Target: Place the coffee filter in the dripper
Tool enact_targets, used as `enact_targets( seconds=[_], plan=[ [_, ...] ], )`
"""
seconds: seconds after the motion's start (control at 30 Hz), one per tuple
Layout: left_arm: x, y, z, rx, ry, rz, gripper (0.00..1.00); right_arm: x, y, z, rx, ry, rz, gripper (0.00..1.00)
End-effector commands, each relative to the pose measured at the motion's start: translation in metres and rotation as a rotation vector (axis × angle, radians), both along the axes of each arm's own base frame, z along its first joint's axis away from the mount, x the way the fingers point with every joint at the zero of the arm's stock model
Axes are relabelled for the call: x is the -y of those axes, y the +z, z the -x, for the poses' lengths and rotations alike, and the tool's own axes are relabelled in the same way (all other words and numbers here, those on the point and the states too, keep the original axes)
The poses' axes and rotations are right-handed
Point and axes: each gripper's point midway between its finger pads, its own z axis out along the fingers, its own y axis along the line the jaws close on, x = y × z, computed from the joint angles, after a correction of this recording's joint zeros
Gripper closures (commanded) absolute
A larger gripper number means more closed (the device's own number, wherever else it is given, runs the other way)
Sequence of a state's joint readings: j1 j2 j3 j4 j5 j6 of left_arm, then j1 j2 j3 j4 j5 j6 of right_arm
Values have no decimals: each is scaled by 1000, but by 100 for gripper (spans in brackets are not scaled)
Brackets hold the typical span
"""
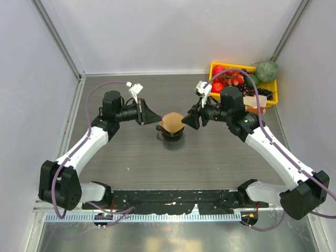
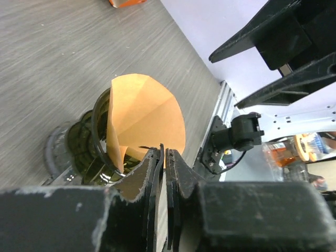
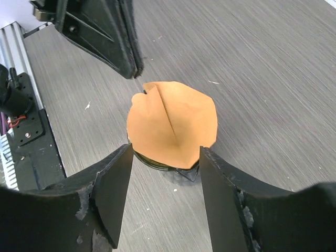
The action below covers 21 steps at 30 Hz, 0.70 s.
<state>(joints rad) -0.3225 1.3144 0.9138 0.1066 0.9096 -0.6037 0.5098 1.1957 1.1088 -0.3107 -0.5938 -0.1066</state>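
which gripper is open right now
The right gripper: its fingers are spread wide on either side of the coffee filter sitting in the dripper. The left gripper has its fingers pressed together.

matt tan paper coffee filter point(image 3: 173, 123), glossy dark dripper point(image 2: 86, 142), brushed grey table point(image 3: 262, 63).

Grey wood-grain table point(image 1: 131, 168) between plain white walls point(image 1: 168, 31).

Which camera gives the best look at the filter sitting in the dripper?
Right wrist: it looks down into the filter, showing the whole open cone and its seam, seated in the dripper. Left wrist shows it from the side, its lower edge hidden by the jaws. Top external shows it small.
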Motion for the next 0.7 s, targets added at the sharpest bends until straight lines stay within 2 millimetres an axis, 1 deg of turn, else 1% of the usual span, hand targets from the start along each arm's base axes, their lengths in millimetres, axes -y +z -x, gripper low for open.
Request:
enact_targets(
  seconds=[0.0,0.03,0.13,0.17,0.2,0.3,0.37,0.43,0.6,0.67],
  plan=[
    [-14,-1,0,120,31,-83,86,10,-9,-7,11,-60,29,42],
    [-15,-7,2,101,34,-97,86,10,-11,-9,9,-66,33,43],
    [-15,-14,-3,75,42,-111,87,10,-21,-14,-17,-86,43,45],
    [-14,-15,-3,68,37,-110,88,10,-28,-15,-28,-87,51,45],
    [-14,-17,-5,62,39,-112,88,9,-29,-17,-28,-89,49,46],
    [-11,-22,-8,37,33,-112,89,7,-43,-20,-55,-87,65,48],
    [-10,-26,-10,21,31,-112,89,5,-49,-22,-63,-85,71,48],
    [-10,-29,-11,11,30,-112,90,4,-52,-24,-72,-80,72,50],
    [-9,-33,-11,0,24,-113,90,1,-54,-25,-80,-72,68,51],
    [-9,-32,-11,0,21,-111,91,1,-57,-24,-90,-68,70,51]
  ],
)
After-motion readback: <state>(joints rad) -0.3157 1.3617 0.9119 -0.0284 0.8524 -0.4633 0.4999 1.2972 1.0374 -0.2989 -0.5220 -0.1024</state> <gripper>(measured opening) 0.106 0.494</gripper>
